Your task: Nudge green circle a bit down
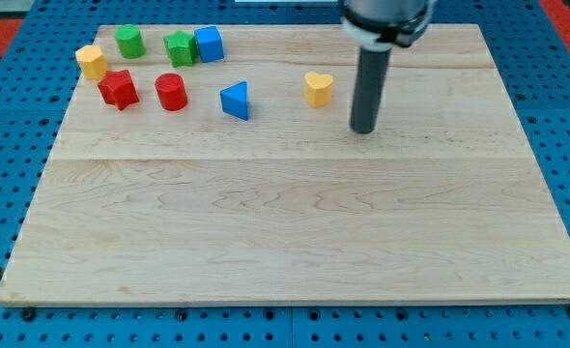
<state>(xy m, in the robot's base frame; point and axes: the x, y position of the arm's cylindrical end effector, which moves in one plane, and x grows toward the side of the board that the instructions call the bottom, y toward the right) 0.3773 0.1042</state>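
The green circle block (128, 42) stands near the board's top left corner, between the yellow hexagon block (92, 62) and the green star block (180, 47). My tip (363, 130) rests on the board right of centre near the top, far to the right of the green circle and just right of the yellow heart block (318, 89). The dark rod rises from the tip to a grey mount, which runs out of the view's top.
A blue cube (209, 43) touches the green star's right side. A red star block (118, 89), a red cylinder (171, 92) and a blue triangle block (235, 101) sit in a row below them. The wooden board (295, 232) lies on a blue pegboard.
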